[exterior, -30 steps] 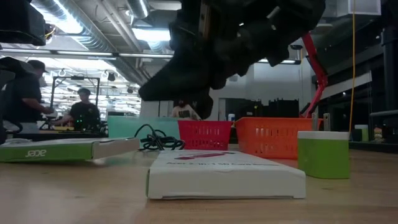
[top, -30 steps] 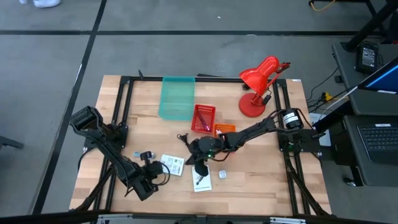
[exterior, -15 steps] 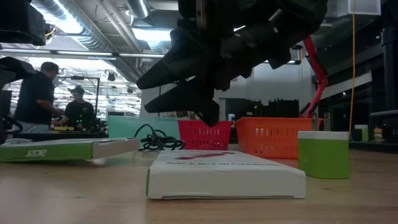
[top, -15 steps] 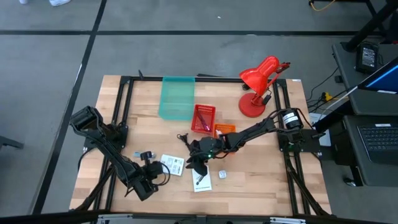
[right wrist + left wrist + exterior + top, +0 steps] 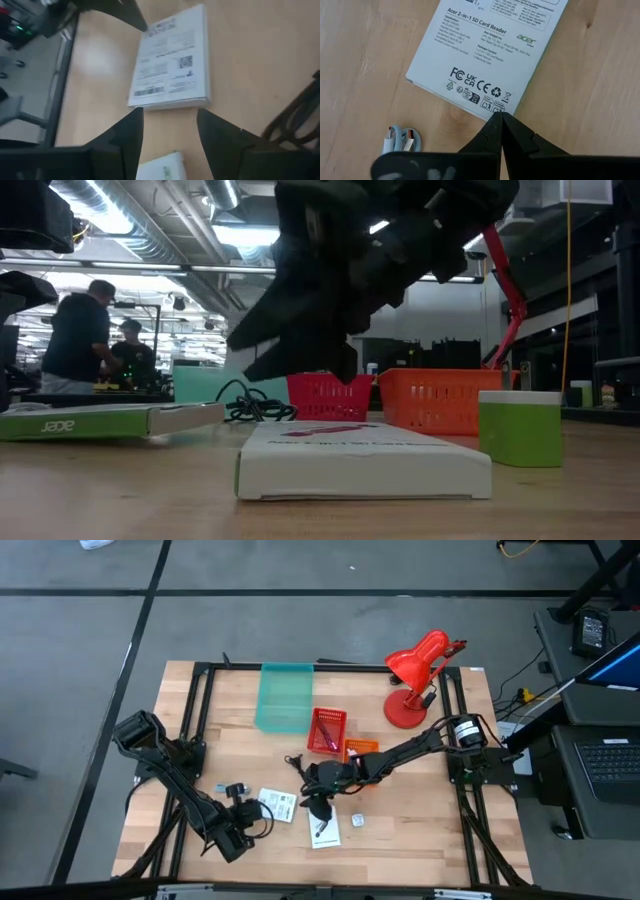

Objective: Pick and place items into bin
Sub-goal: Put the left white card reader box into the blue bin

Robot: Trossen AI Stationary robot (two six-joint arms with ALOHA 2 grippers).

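Taking the red basket (image 5: 328, 729) in the middle of the table as my marker, I start far to its left and toward the near edge, where the left gripper (image 5: 243, 821) rests low over the wood with its two dark fingers pressed together, holding nothing. Its wrist view shows those tips meeting right at the corner of a white card box (image 5: 487, 55) printed "Acer 2-in-1 SD Card Reader", which lies flat on the table (image 5: 420, 830). Just beside that box sits a little pale bluish cable end with metal plugs (image 5: 400, 141).

Closer to the red basket, on its near left side, a black cable (image 5: 250, 404) lies in a loose tangle on the wood. Behind and to the left of the basket stands the green see-through bin (image 5: 284, 695), and nothing shows inside it from above.

Directly in front of the basket, the right gripper (image 5: 318, 802) hangs above a second white card box (image 5: 324, 830), its fingers partly open and empty; the box lies flat beneath them, apart from both fingers (image 5: 123, 140). A small white piece (image 5: 358, 822) sits just to the right of that box.

Touching the red basket's right corner is an orange basket (image 5: 361, 748), and farther right and back stands the red desk lamp (image 5: 415, 675).
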